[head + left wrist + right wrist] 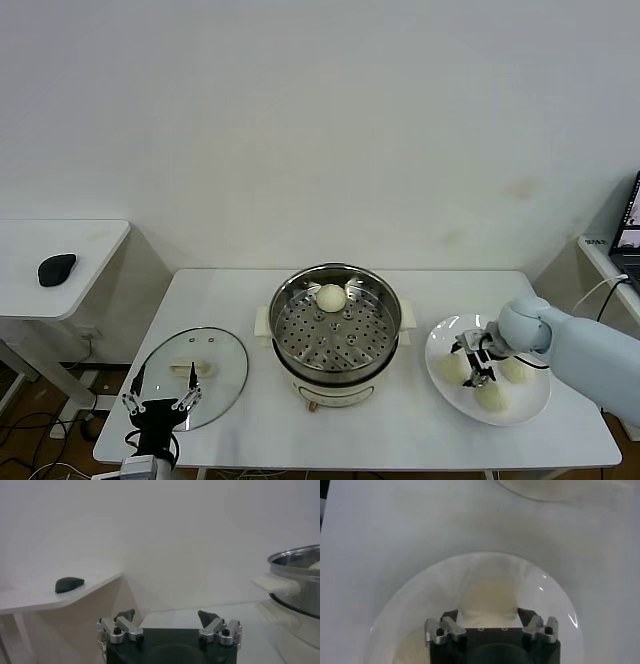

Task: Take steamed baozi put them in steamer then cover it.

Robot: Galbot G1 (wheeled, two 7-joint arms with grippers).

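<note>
Fingers of my right gripper [474, 366] are closing around a baozi [488, 602] on the right-hand plate [535, 410], ready to lift it to the steamer [336, 325]. Left gripper [160, 400], spread wide and empty, waits near the cover [190, 376].

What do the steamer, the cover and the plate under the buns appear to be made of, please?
Steamer: polished metal, probably stainless steel, with a mirror-bright rim and a perforated tray, on a matte cream base that looks like plastic.
Cover: clear glass, since the table shows through it, with a thin metal rim and a cream handle.
Plate: glossy white, likely ceramic, though glazed plastic is possible.
</note>
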